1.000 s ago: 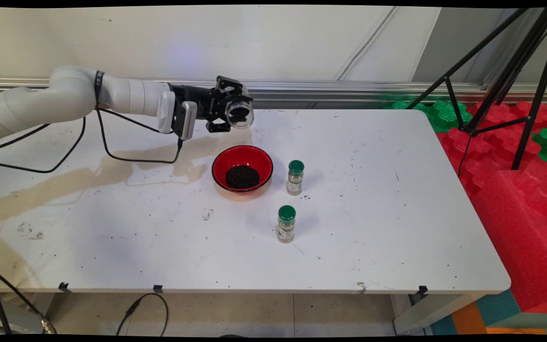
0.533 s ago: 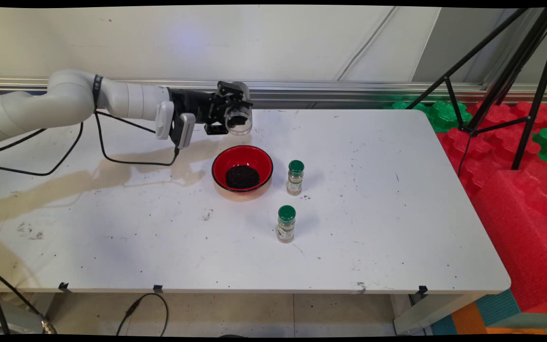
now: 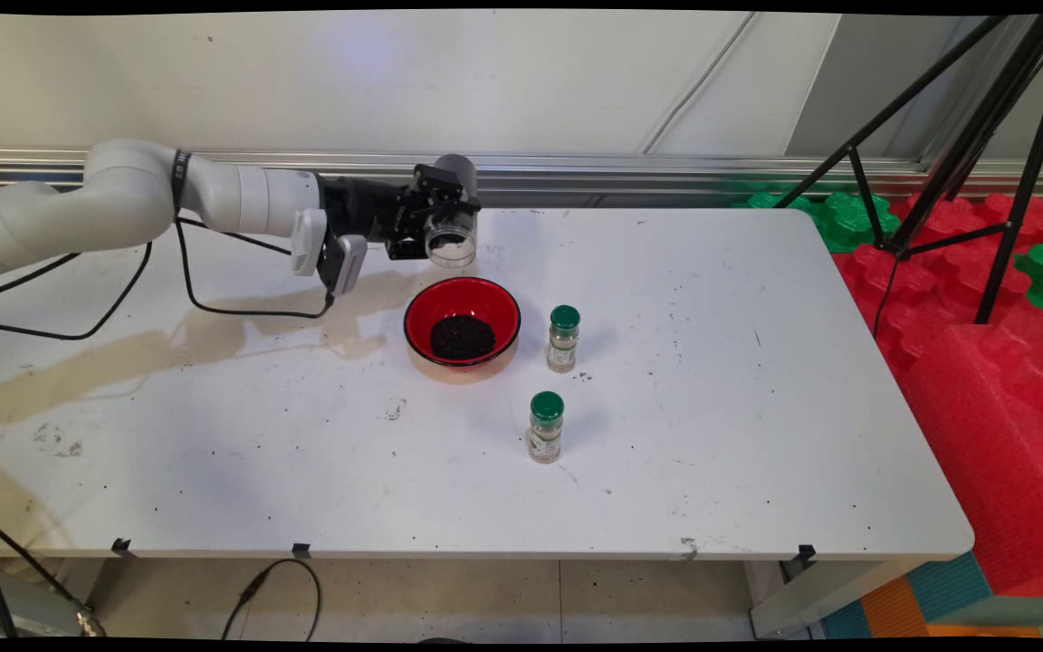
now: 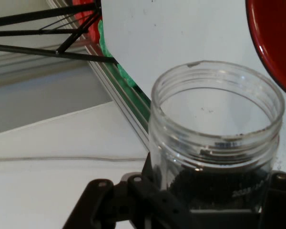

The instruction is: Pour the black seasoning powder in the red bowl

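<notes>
Broadly, the white table (image 3: pixel 712 435) takes up most of the main view, its top speckled with dark crumbs and marked by a brownish stain on the left. Beyond its right edge lie red foam blocks (image 3: pixel 983 362), with green foam pieces (image 3: pixel 847 217) behind them and a black tripod (image 3: pixel 983 136) standing over both. The white arm (image 3: pixel 123 195) reaches in from the left, with black cables (image 3: pixel 214 299) hanging beneath it. Near the table's middle sits a red bowl (image 3: pixel 463 328) holding a dark, grainy heap (image 3: pixel 463 337). The gripper (image 3: pixel 435 217) hangs above the table just beyond the bowl's far rim, pinching a clear plastic jar (image 3: pixel 450 237) between its fingers. The jar is tipped mouth-downward toward the table; in the hand view its open threaded mouth (image 4: pixel 217 102) faces toward the camera, with dark residue inside low down, and the bowl's red rim (image 4: pixel 276 43) shows at the upper right. Two small spice bottles with green caps stand upright: one (image 3: pixel 563 339) just right of the bowl, the other (image 3: pixel 546 426) nearer the table's front edge, apart from the first.
</notes>
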### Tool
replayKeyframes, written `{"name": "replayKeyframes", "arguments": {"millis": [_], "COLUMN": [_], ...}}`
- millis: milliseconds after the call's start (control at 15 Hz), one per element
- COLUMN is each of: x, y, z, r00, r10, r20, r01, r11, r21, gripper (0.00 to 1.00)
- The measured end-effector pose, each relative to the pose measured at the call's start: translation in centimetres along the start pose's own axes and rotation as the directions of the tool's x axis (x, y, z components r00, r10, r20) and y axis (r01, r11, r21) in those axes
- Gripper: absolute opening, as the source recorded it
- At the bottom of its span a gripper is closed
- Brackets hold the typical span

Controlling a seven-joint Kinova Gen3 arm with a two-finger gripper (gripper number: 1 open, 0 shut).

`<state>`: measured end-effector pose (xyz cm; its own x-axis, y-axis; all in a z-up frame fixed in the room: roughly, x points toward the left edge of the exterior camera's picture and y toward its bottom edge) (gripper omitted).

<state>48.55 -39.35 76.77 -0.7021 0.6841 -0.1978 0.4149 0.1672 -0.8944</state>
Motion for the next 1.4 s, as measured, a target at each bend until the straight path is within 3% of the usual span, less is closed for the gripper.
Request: {"name": "replayKeyframes", "arguments": {"millis": [600,1400], "x": [0.34,1.00], "y": [-0.09,-0.58], "z": [-0.31,-0.59], "r00": [0.992,0.969], "r10": [0.123,0.247], "r20": [0.017,0.023], "r01": [-0.123,-0.248], "r11": [0.992,0.968], "r21": [0.010,0.035], "gripper": [0.00,0.00]}}
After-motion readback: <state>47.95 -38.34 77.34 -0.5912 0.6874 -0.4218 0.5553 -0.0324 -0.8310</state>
